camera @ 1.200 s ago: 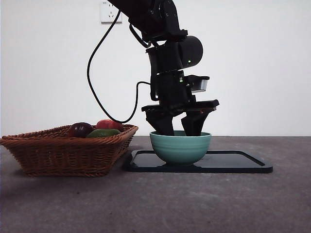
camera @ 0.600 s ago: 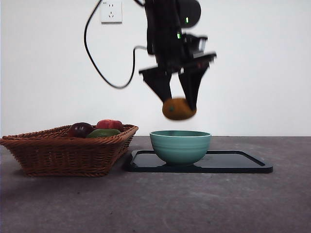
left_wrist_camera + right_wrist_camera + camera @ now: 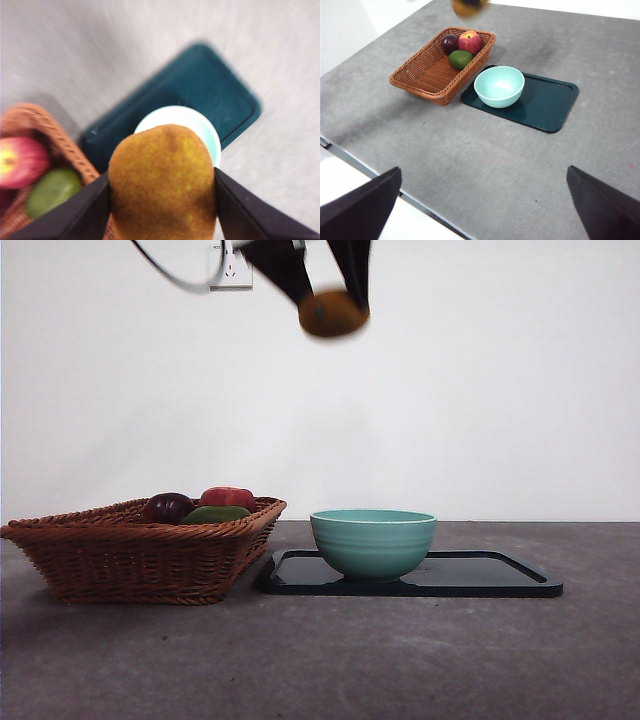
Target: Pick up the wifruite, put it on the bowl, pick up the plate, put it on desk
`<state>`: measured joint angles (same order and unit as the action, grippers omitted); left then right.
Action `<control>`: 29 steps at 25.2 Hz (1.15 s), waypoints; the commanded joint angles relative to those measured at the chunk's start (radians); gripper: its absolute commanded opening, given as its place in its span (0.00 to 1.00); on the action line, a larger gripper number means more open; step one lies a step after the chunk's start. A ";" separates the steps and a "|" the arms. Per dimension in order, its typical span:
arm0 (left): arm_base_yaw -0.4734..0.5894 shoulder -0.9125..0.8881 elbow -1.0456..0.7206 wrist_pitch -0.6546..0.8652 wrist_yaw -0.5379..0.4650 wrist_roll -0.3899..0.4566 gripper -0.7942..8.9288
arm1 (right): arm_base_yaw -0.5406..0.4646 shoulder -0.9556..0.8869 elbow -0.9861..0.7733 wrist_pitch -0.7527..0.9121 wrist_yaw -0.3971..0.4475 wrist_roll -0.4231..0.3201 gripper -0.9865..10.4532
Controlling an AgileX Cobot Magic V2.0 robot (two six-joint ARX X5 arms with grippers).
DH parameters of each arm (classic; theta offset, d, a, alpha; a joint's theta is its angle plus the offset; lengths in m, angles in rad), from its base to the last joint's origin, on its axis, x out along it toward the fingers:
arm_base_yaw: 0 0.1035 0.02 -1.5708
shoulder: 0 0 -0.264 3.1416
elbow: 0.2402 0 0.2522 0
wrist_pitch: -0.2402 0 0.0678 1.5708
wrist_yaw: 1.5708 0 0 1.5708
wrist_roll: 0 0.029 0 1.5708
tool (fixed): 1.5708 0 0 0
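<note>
The desk spreads wide and grey, carrying a wicker basket with a dark purple fruit, a red apple and a green fruit in it, and just beside the basket a dark teal tray. On the basket end of that tray stands the mint-green bowl, which looks empty in the right wrist view. High above it, at the top edge of the front view, the left gripper is clamped on the wifruite, one black jaw pressing each side of the fruit. The relation that matters: the bowl lies almost straight below the held fruit, its rim peeking out behind the fruit in the left wrist view, though from the front the fruit hangs slightly toward the basket side of the bowl's centre. The wifruite's long axis seems to run roughly across the jaws in the front view; its greenish end I cannot make out through the blur. The right gripper waits far back over the near desk edge, jaws spread wide, holding nothing, so the left is plainly the nearer arm.
</note>
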<state>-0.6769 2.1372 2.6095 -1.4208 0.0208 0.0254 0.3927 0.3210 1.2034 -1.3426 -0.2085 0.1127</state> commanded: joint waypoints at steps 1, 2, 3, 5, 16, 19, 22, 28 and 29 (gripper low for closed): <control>0.002 -0.045 -0.005 -0.055 -0.007 -0.048 0.36 | 0.004 0.002 0.010 -0.076 -0.002 0.015 0.57; 0.004 -0.098 -0.046 -0.056 -0.024 -0.066 0.36 | 0.004 0.002 0.010 -0.076 -0.002 0.015 0.57; 0.004 -0.120 -0.067 -0.056 -0.041 -0.072 0.36 | 0.004 0.002 0.010 -0.076 -0.002 0.015 0.57; 0.005 -0.209 -0.168 -0.056 -0.087 -0.110 0.36 | 0.004 0.002 0.010 -0.076 -0.002 0.015 0.57; 0.056 -0.624 -0.902 0.005 -0.148 -0.298 0.36 | 0.004 0.002 0.010 -0.076 -0.002 0.015 0.57; 0.082 -0.647 -1.005 0.115 -0.163 -0.335 0.36 | 0.004 0.002 0.010 -0.076 -0.002 0.015 0.57; 0.108 -0.645 -1.080 0.220 -0.163 -0.368 0.36 | 0.004 0.002 0.010 -0.076 -0.002 0.015 0.57; 0.141 -0.612 -1.215 0.459 -0.163 -0.421 0.36 | 0.004 0.002 0.010 -0.076 -0.004 0.015 0.57; 0.146 -0.599 -1.227 0.482 -0.163 -0.424 0.36 | 0.004 0.002 0.010 -0.076 -0.004 0.015 0.57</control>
<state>-0.5323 1.5097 1.3777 -0.9653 -0.1360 -0.3698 0.3927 0.3210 1.2034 -1.3422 -0.2092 0.1131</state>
